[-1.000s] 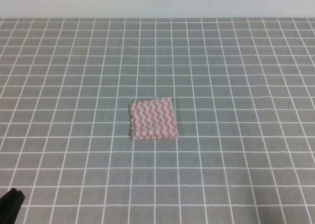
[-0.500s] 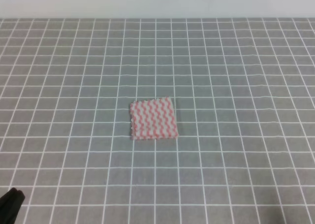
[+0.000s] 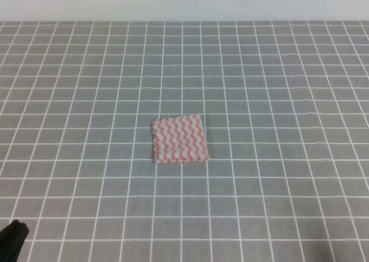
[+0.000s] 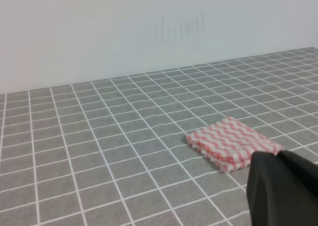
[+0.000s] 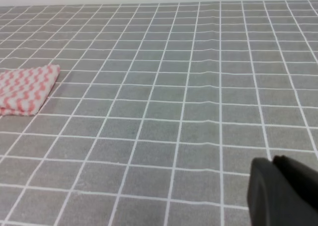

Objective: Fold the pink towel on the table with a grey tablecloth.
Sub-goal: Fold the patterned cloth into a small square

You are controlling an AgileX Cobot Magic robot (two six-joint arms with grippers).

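Left pincer [image 4: 283, 186]: dark tip low at the near left corner of the overhead view, resting apart from the cloth; from its own camera, only a black bulk at the lower right edge, fingers pressed together or spread cannot be told
Pink towel [image 3: 179, 139]: lying flat near the middle of the tabletop [image 3: 277, 89], already doubled into a small square with stacked layers showing along its near edge; nothing touching it
Towel from left pincer: ahead and to the right, fairly near in the left wrist view, folded edge facing the camera
Towel from right pincer: ahead and well off to the left, only its right end showing at the left border of the right wrist view
Right pincer [image 5: 285, 191]: black bulk at the lower right of its own camera, absent from the overhead view; spread or pressed together cannot be told
Long axis: nearly square, no clear long side; stripes running front to back
Nearer arm: judged the left
Judgement: folding looks largely finished; any further fold probably starting from the near edge
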